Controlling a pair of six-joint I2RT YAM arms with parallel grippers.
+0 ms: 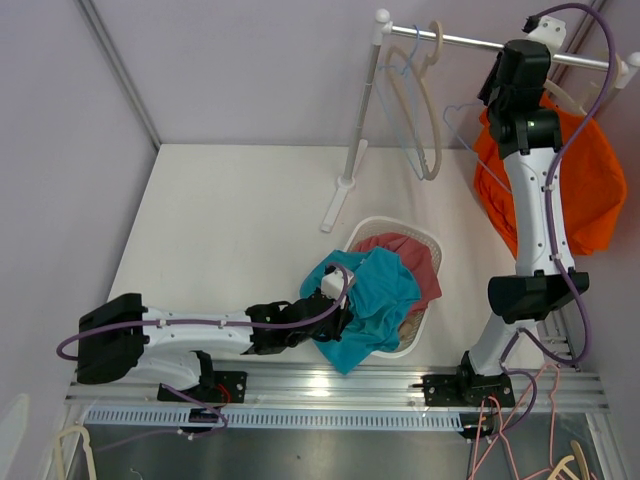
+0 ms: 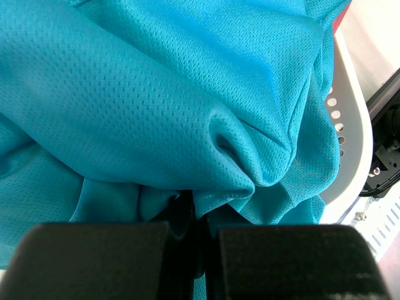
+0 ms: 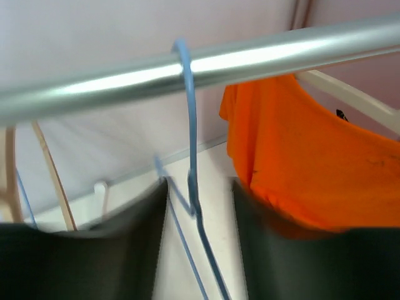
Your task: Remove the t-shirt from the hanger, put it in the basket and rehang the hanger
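A teal t-shirt lies draped over the near rim of a white basket. My left gripper is shut on a fold of it, and teal fabric fills the left wrist view above the closed jaws. My right gripper is raised to the metal rail. It is open, with a bare blue wire hanger hanging from the rail between its fingers. An orange t-shirt hangs on a cream hanger just right of it.
A red garment lies in the basket under the teal one. Cream hangers hang at the rail's left end. The rack's white post stands behind the basket. Loose hangers lie at the near left corner and the near right corner.
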